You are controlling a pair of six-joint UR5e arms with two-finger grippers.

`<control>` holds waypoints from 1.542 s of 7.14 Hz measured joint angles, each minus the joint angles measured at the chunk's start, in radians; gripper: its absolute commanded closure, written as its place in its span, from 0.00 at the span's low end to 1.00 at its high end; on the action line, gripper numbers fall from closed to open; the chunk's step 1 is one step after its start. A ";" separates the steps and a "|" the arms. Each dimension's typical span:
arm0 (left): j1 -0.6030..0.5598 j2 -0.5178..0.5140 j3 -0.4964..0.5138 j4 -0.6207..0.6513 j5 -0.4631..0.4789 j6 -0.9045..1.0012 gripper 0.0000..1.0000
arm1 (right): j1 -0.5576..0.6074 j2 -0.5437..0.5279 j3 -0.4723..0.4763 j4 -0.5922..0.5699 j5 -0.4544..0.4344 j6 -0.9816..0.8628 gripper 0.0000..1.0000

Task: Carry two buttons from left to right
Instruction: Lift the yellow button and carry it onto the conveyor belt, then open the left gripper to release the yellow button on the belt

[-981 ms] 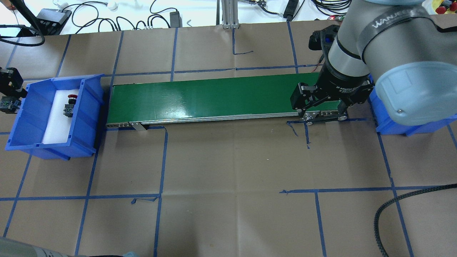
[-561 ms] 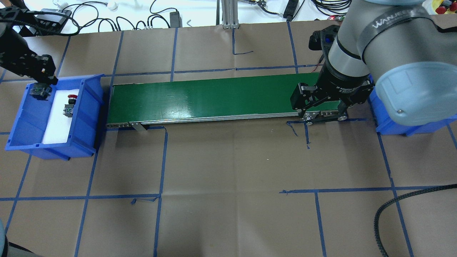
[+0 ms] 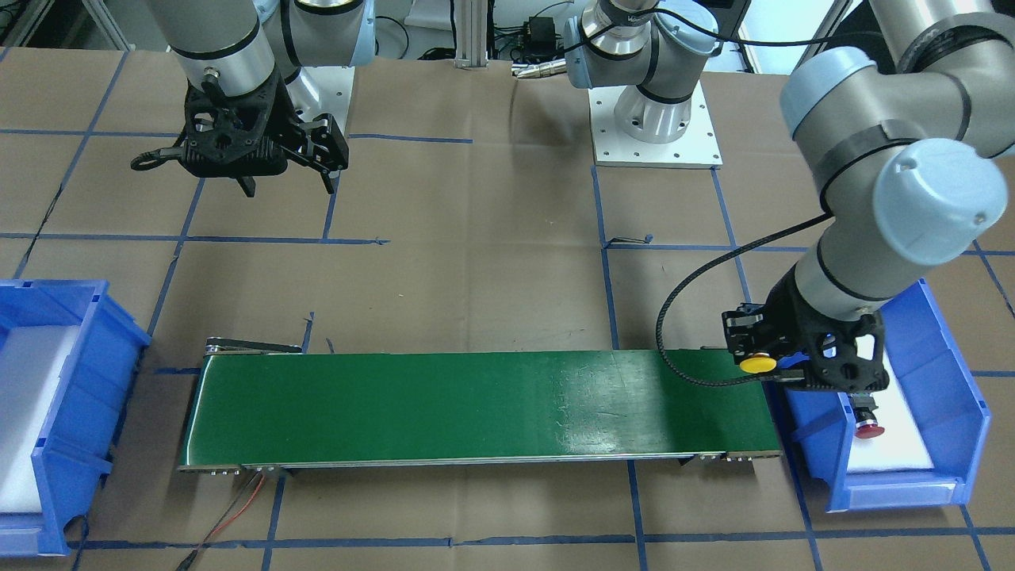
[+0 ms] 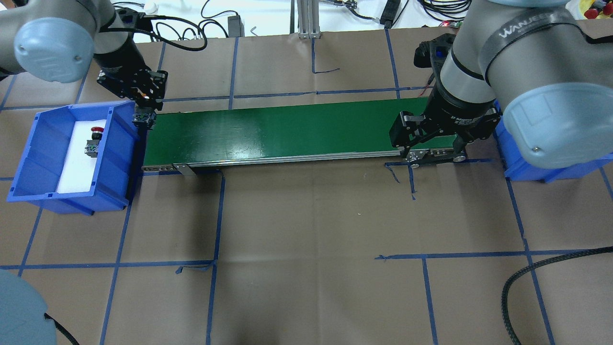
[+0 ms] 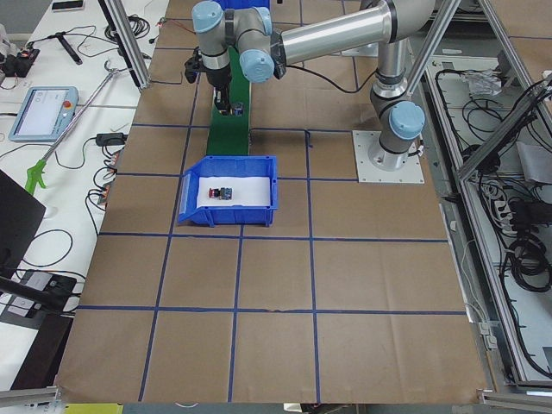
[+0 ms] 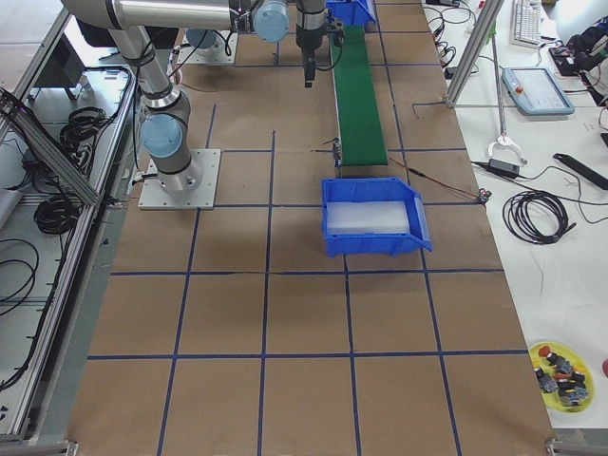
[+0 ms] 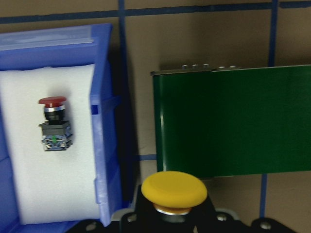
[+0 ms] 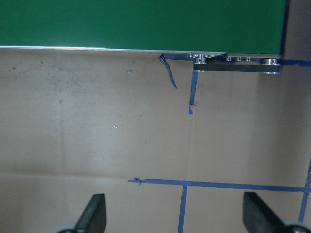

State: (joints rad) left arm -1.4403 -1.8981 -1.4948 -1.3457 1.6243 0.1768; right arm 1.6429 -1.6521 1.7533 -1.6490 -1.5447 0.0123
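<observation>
My left gripper [image 4: 144, 114] is shut on the yellow button [image 3: 757, 364], holding it by its black body just above the left end of the green conveyor belt [image 4: 287, 128]. The left wrist view shows the yellow cap [image 7: 174, 189] between the bin wall and the belt end. The red button [image 4: 93, 140] lies on its side on white foam inside the left blue bin [image 4: 120, 143]; it also shows in the left wrist view [image 7: 54, 124]. My right gripper [image 4: 435, 157] is open and empty, hanging by the near edge of the belt's right end, with only brown paper between its fingers [image 8: 95, 213].
A second blue bin [image 3: 55, 428] with white foam stands past the belt's right end, partly under my right arm. Blue tape lines cross the brown paper on the table [image 4: 311, 230]. A black cable [image 4: 527, 275] lies at the near right.
My left arm has swung in from beyond the left bin, passed over its far corner and now holds the yellow button at the belt's left end. The right arm has not moved.
</observation>
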 measured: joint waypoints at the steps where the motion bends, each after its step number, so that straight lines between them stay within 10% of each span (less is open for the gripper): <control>1: -0.013 -0.036 -0.010 0.031 0.001 -0.023 0.90 | 0.000 0.000 0.000 0.000 0.000 0.000 0.00; 6: -0.026 -0.140 -0.092 0.222 -0.004 -0.090 0.81 | 0.000 0.000 0.000 0.000 0.000 0.000 0.00; 7: -0.026 -0.142 -0.108 0.261 -0.006 -0.090 0.27 | 0.000 0.000 0.000 0.000 0.000 0.000 0.00; 8: -0.026 -0.140 -0.114 0.278 -0.007 -0.091 0.00 | 0.000 0.000 0.000 0.000 0.000 0.000 0.00; 11: -0.026 -0.123 -0.098 0.280 -0.007 -0.094 0.00 | 0.000 0.000 0.000 0.000 0.000 0.000 0.00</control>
State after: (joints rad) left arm -1.4667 -2.0208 -1.5924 -1.0660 1.6175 0.0831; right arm 1.6429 -1.6523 1.7533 -1.6490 -1.5447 0.0123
